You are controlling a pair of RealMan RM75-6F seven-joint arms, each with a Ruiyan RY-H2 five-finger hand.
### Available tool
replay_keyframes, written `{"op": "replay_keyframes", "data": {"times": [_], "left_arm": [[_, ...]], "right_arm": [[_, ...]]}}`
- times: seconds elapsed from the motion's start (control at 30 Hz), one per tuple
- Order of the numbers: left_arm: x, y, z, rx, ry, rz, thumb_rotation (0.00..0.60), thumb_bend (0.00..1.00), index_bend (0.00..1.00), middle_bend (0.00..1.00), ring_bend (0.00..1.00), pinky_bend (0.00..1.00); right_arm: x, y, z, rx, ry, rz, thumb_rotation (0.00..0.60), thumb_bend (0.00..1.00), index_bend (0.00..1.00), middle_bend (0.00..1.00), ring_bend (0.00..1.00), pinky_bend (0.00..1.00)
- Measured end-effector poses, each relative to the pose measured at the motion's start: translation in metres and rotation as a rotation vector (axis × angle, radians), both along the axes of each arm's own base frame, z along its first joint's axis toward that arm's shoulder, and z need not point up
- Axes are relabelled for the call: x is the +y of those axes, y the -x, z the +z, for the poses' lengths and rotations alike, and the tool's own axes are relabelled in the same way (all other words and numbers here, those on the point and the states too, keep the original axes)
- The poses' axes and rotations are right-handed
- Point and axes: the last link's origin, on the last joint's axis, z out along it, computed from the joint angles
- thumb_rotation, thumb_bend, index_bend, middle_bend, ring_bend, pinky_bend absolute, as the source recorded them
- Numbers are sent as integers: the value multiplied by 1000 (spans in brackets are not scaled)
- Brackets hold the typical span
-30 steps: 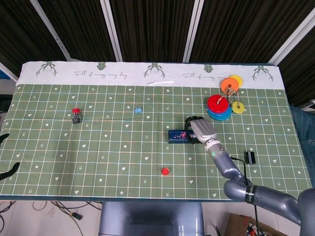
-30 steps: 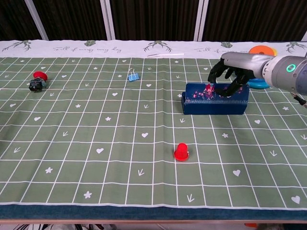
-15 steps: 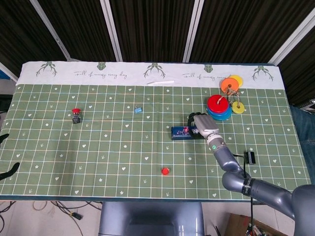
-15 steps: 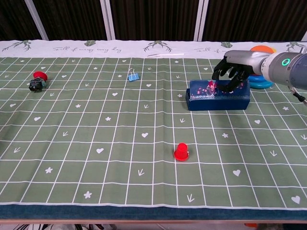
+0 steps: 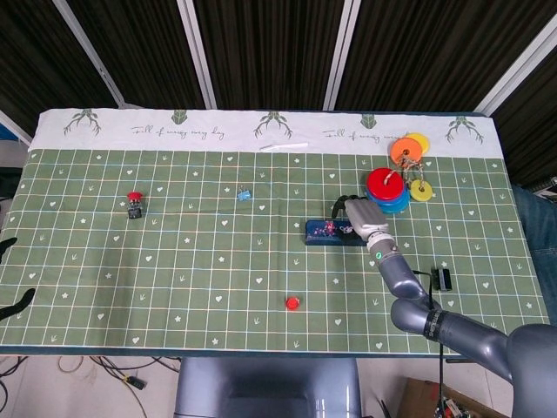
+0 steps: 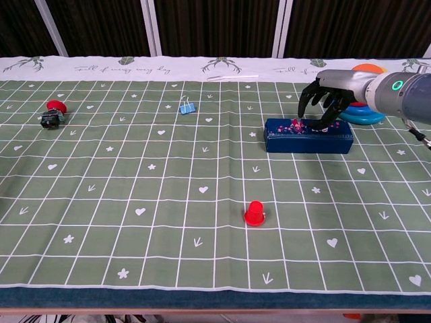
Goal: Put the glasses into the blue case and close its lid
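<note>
Chest view: blue case [image 6: 308, 136] now flatter.

Bright, even light; sharp focus

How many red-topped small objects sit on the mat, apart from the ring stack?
2: a red cap near the front middle, and a red-topped black button at far left. Others could be hidden behind the right hand or the blue case.

Green gridded table cover [image 6: 135, 202] is presenting as matt cloth. Blue case [image 6: 308, 136] is showing a smooth, faintly glossy shell. Right hand [image 6: 326, 101] is showing matt black fingers [image 6: 316, 108].
</note>
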Motion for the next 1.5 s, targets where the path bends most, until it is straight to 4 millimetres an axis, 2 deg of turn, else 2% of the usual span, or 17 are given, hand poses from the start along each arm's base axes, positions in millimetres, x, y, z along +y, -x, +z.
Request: {"op": "replay_keyframes", "data": {"times": [0.13, 0.2, 0.37, 0.5, 0.7, 0.8, 0.9, 1.17, 1.33, 1.5], "left_arm": [[0, 0, 0, 0, 0, 0, 600, 228, 143, 0, 0, 0], [0, 0, 0, 0, 1, 1, 600, 228, 143, 0, 0, 0], [0, 0, 0, 1, 1, -1, 600, 228, 144, 0, 0, 0], [0, 0, 1, 0, -2, -3, 600, 229, 144, 0, 0, 0], [0, -1, 0, 0, -3, -8, 600, 229, 143, 0, 0, 0], [-1, -1, 0, 0, -3, -12, 600, 230, 142, 0, 0, 0], [0, -2, 0, -1, -6, -17, 600, 229, 138, 0, 0, 0], [0, -7, -1, 11, -12, -52, 600, 230, 129, 0, 0, 0], [-1, -9, -1, 23, -16, -77, 600, 230, 126, 0, 0, 0], [-1, -8, 0, 39, -19, -94, 600, 230, 125, 0, 0, 0]], "right_arm": [[-5, 2, 0, 6, 0, -14, 600, 361, 115, 193, 167, 205], [-6, 2, -1, 7, 0, -21, 600, 333, 71, 175, 158, 204], [-8, 0, 3, -12, 11, -27, 600, 302, 52, 125, 120, 202], [-7, -5, 12, -50, 30, -18, 600, 297, 52, 122, 111, 199], [13, -13, 37, -110, 83, 42, 600, 297, 53, 122, 112, 200], [34, -11, 55, -137, 123, 78, 600, 296, 53, 122, 111, 200], [63, 0, 76, -143, 172, 113, 600, 290, 53, 121, 110, 200], [140, 48, 121, -88, 341, 146, 600, 253, 53, 113, 106, 200], [187, 73, 135, -50, 445, 136, 600, 233, 53, 99, 80, 200], [232, 98, 135, 73, 471, 96, 600, 228, 52, 82, 54, 199]]}}
